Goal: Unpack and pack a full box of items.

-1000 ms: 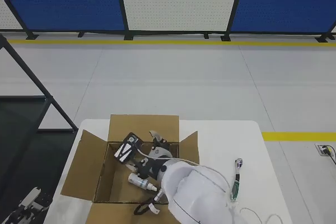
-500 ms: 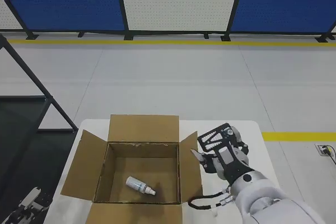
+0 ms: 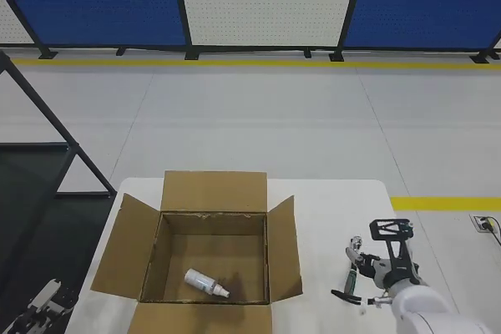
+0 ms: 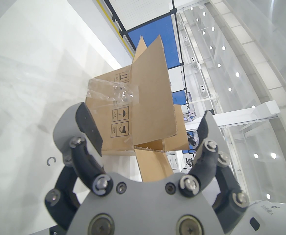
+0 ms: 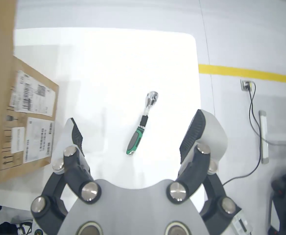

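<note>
Your right claw (image 5: 135,117) hangs spread wide with nothing in it, above the white table (image 3: 334,209), at 3 o'clock from the open brown cardboard box (image 3: 213,194). Under the claw, in the gap between its two ribbed black pads and touching neither, lies the steel ratchet wrench with the green-and-black handle (image 5: 143,122). In the top view the wrench rests flat on the tabletop with its head toward 12 o'clock and its handle toward 6 o'clock, apart from the box's nearest flap.

The box stands on the table's 9 o'clock half with all four flaps folded outward. On its floor, near the 6 o'clock wall, a small white spray bottle (image 3: 205,283) lies on its side, cap end toward 4 o'clock. The outer wall below the 3 o'clock flap carries white shipping labels (image 5: 30,96).

Your left claw (image 4: 144,110) is also spread wide and holds nothing. It faces an outer corner of the box from low down and well short of it. A strip of clear tape (image 4: 112,94) sticks out loose from that wall.
</note>
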### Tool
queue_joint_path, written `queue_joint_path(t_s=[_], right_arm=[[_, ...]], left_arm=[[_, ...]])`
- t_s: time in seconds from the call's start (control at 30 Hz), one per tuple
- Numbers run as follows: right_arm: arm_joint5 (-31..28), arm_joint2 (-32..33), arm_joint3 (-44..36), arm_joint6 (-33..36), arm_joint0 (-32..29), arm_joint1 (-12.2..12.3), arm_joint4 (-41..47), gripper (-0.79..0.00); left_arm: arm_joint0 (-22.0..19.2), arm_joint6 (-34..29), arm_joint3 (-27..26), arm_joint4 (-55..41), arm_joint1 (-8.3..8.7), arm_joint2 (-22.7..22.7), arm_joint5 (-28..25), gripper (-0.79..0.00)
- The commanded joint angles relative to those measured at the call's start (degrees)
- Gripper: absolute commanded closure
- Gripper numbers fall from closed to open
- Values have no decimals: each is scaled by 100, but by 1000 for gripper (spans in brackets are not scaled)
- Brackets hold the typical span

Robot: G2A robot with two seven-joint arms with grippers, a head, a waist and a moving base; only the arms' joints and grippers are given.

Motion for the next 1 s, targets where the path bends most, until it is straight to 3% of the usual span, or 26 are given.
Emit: queue_joint_path(t_s=[0.0, 0.33, 0.5, 0.73, 0.83, 0.9, 0.97], right_arm=[[118, 8, 126, 0, -4, -3, 52, -785], [28, -62, 172, -83, -23, 1, 41, -785], [497, -357, 1009, 154, 350, -11, -402, -785], [789, -73, 2363, 1091, 1258, 3, -350, -785], [769, -1, 2693, 1185, 1413, 15, -230, -505], [799, 40, 2870, 1153, 1493, 23, -175, -409], [828, 71, 3029, 1093, 1558, 30, -106, -382]], left_arm=[[0, 0, 0, 0, 0, 0, 0, -785], [0, 0, 0, 0, 0, 0, 0, -785], [0, 0, 0, 0, 0, 0, 0, -785], [0, 0, 0, 0, 0, 0, 0, -785], [0, 0, 0, 0, 0, 0, 0, -785], [0, 0, 0, 0, 0, 0, 0, -785], [0, 0, 0, 0, 0, 0, 0, -785]])
